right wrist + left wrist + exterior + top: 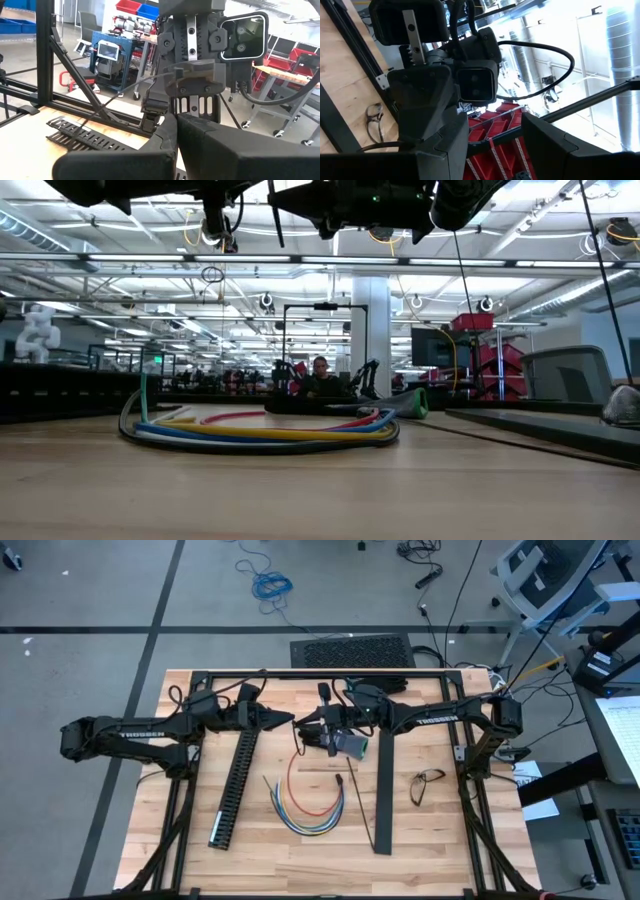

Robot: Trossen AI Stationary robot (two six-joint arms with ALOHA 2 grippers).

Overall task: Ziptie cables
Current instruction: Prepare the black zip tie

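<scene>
Big open robotics lab or workshop: exposed ceiling ducts and strip lights (330, 270), grey concrete floor (90, 590), red parts bins (131, 7) on racks. Wooden surface (300, 850) in a black frame, more robot rigs and a seated person (321, 377) far behind.

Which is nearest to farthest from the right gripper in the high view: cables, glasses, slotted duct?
From the right gripper, raised mid-table:
1. cables, just below it in the picture, toward the table's front.
2. slotted duct, on the left arm's side.
3. glasses, on the right arm's side.
</scene>
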